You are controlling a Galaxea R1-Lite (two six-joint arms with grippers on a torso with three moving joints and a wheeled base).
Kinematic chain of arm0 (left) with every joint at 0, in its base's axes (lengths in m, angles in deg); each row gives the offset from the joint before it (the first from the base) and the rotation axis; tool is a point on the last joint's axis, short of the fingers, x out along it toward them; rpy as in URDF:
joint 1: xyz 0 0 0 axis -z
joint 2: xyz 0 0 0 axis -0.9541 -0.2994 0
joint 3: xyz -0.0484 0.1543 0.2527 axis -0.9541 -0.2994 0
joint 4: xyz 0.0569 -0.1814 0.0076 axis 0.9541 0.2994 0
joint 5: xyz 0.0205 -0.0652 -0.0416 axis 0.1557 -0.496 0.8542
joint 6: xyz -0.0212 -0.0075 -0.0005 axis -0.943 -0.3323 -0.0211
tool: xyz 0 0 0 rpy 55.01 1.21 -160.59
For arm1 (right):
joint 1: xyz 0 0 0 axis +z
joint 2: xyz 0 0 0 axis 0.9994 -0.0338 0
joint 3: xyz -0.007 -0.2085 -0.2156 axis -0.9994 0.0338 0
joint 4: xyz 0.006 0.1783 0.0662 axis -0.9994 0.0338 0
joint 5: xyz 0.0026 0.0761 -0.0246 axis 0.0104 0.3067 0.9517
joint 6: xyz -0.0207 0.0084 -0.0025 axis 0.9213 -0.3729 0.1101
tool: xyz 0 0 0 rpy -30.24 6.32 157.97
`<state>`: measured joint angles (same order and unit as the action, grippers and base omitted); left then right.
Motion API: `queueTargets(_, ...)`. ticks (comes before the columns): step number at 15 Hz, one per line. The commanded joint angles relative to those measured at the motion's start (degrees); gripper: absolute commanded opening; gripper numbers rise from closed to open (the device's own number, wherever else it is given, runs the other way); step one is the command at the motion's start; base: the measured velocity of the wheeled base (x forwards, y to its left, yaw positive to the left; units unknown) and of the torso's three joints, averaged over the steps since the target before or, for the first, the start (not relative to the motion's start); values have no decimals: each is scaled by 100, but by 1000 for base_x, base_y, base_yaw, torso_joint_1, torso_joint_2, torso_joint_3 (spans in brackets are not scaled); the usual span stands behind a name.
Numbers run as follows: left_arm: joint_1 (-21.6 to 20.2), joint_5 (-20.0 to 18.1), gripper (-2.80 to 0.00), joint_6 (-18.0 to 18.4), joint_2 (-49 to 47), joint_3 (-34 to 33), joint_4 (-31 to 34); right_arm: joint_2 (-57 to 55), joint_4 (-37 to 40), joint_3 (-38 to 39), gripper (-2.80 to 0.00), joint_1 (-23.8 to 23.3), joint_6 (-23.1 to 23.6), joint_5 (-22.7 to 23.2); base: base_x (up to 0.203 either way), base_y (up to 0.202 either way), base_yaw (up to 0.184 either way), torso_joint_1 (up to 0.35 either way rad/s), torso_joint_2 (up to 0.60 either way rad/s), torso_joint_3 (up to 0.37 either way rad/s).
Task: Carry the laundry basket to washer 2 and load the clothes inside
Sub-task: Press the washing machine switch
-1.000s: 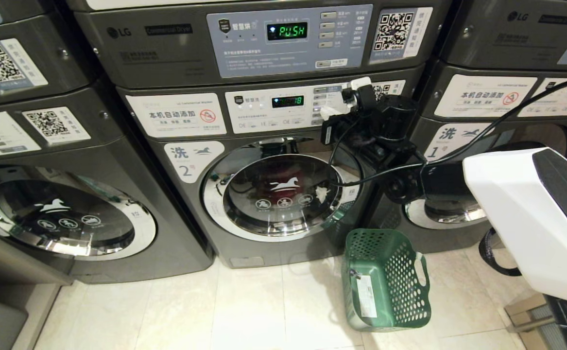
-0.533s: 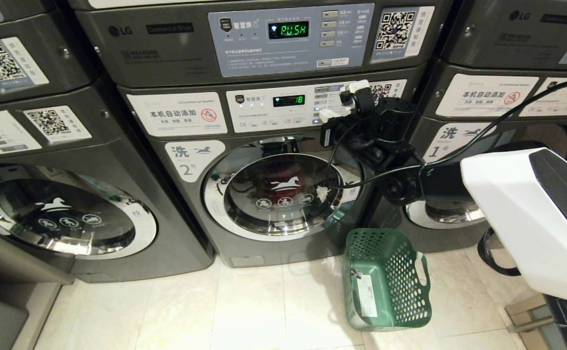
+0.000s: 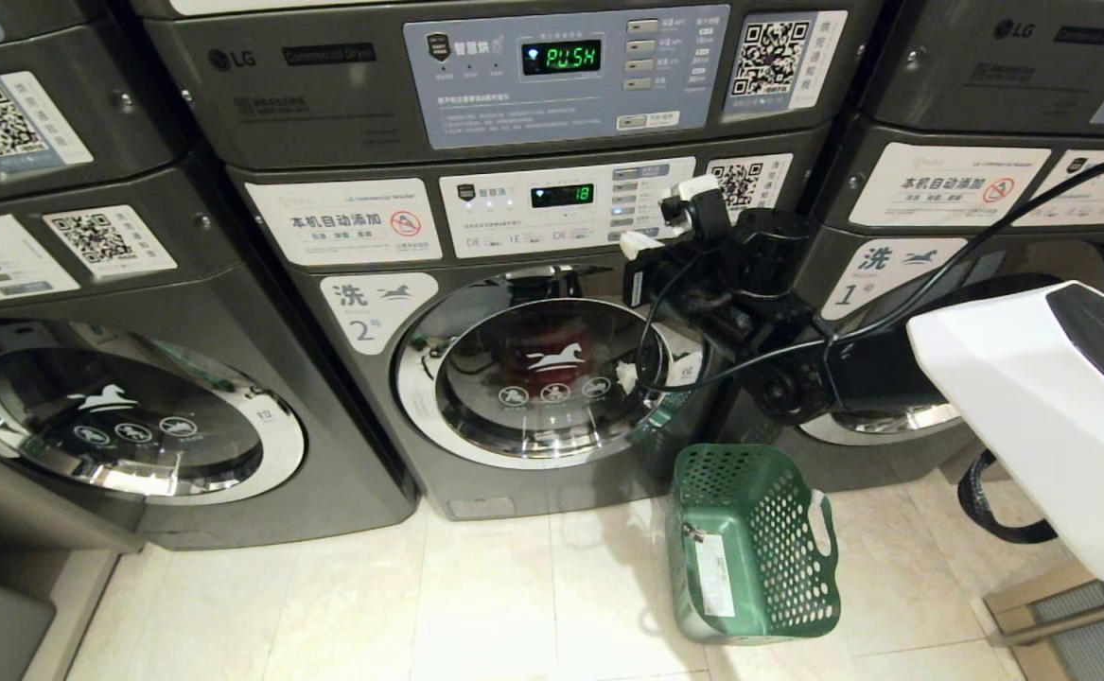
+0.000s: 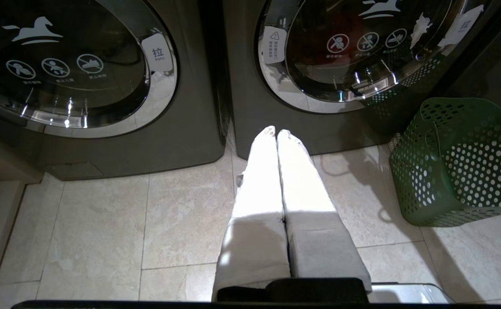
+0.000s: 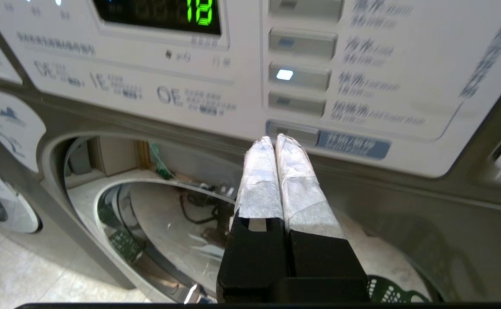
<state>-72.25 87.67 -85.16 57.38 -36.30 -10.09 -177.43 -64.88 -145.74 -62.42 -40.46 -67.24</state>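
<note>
Right end effector (image 3: pixel 665 213), pressed closed and empty, pointed at the lowest button (image 5: pixel 292 130) on washer 2 (image 3: pixel 514 312). Clothes (image 3: pixel 537 355) behind the closed door; laundry basket (image 3: pixel 750 544) empty on the floor. Risks: slipping off, hitting a neighbouring key. Left end effector (image 4: pixel 276 133) closed, parked low.

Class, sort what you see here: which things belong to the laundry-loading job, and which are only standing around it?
Belonging to the job:
- laundry basket, empty on the floor
- washer 2, door closed, something red behind the glass
- right end effector, shut, at washer 2's control panel

Standing around:
- washer 1
- the left-hand washer
- dryer above
</note>
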Motion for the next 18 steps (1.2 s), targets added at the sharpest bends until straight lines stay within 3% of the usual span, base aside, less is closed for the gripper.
queueTargets(1,2,0,-280,-1,0,-9,2,8,-67,177,-280,-5,15,-63,0,0,0,0,0,0)
queueTargets(12,0,0,-280,-10,0,-9,2,-110,-70,54,-280,-67,15,-112,0,0,0,0,0,0)
queueTargets(18,2,0,-280,-10,0,-9,2,-459,35,-638,-280,-113,174,-120,0,0,0,0,0,0)
